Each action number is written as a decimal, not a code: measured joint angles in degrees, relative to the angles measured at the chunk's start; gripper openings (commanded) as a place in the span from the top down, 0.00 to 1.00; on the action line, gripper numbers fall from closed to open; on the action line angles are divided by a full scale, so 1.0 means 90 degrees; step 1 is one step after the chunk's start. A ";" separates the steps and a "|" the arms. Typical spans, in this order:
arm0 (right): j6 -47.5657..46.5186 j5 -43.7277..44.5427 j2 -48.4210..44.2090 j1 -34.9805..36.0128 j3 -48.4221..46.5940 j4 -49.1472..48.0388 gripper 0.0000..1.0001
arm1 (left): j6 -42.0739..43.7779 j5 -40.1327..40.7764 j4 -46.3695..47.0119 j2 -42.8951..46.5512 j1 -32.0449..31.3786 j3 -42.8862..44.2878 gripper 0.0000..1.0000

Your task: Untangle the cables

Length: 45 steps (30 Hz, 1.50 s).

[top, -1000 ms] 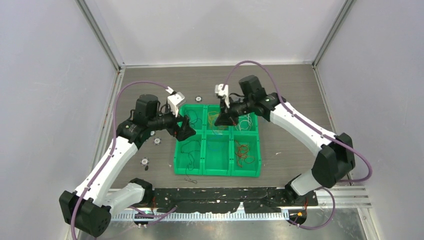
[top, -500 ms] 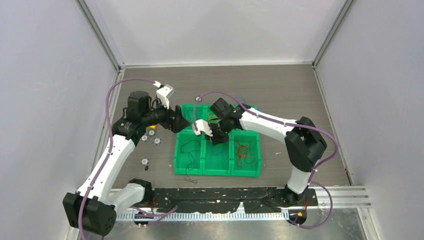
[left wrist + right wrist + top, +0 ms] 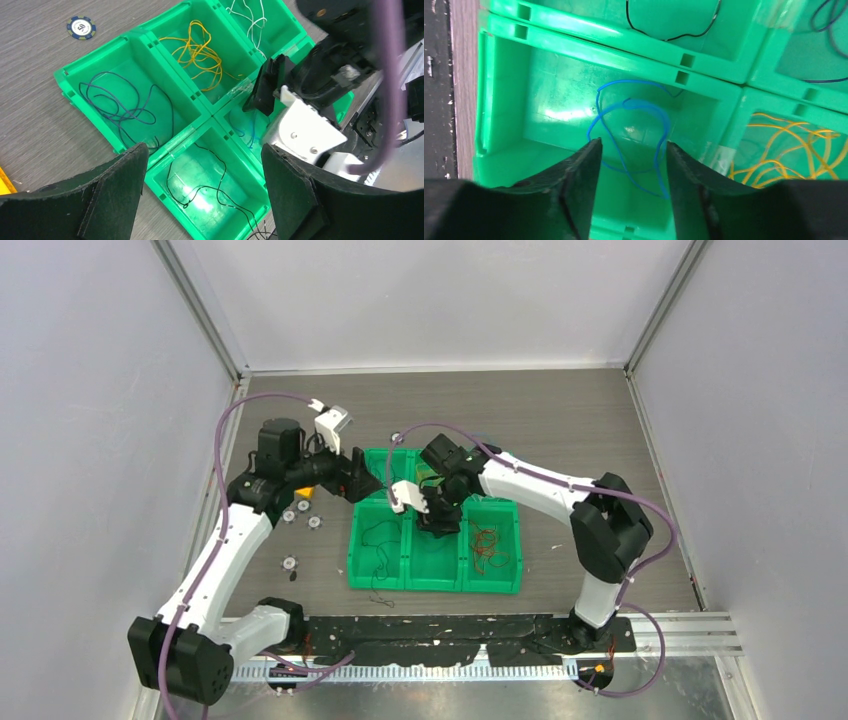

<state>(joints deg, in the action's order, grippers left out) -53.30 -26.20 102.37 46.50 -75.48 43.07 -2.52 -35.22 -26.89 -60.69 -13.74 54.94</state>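
We see right gripper (image 3: 632,150) half-open, empty, above blue cable (image 3: 642,102) in middle compartment at near edge of tray (image 3: 589,47); loop may snag finger on withdrawal; left gripper (image 3: 204,150) wide, empty, near far-left corner.

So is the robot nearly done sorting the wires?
Nearly, it seems. The yellow cable, white cable, dark blue cable and red cable each lie in a separate compartment of the green tray. The right gripper hangs with jaws parted over the bright blue cable in its compartment. Left: the black cable spills over the tray's edge.
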 measured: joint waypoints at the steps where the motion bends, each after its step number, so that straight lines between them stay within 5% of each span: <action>1: 0.0000 0.0002 -0.0056 0.0000 -0.0049 0.0044 0.37 | 0.0002 -0.0002 0.0005 -0.0017 0.0000 0.0027 0.15; 10: 0.0080 -0.0238 -0.0646 -0.0413 -0.0986 0.0792 0.27 | 0.0386 -0.0313 -0.0151 -0.0151 0.0000 0.0313 0.17; 15: 0.0158 -0.0488 -0.0814 -0.1020 -0.1275 0.1132 0.25 | 0.2584 -0.0984 -0.1523 -0.0121 -0.0112 0.0631 0.20; 21: 0.0622 -0.0991 -0.0935 -0.1678 -0.1256 0.1421 0.24 | 0.4636 -0.0930 -0.3434 -0.0134 -0.1596 0.0692 0.24; 28: 0.1192 -0.1375 -0.1054 -0.2392 -0.1107 0.1460 0.24 | 0.4898 -0.0015 -0.3274 0.0087 -0.2951 -0.0510 0.17; 36: 0.1440 -0.1423 -0.1248 -0.2817 -0.0882 0.1511 0.24 | 0.6181 0.0797 -0.3099 -0.0070 -0.3626 -0.0831 0.13; 39: 0.1464 -0.1440 -0.1248 -0.2822 -0.0848 0.1545 0.24 | 0.6516 0.0971 -0.2963 -0.0287 -0.3721 -0.0835 0.18; 45: 0.1494 -0.1443 -0.1251 -0.2902 -0.0833 0.1564 0.25 | 0.7099 0.1178 -0.2851 -0.0449 -0.3886 -0.1013 0.51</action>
<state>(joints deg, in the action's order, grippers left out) -39.86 -39.18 91.11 20.38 -82.98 57.14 61.36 -24.62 -52.56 -64.73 -48.71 45.82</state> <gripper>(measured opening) 0.757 0.653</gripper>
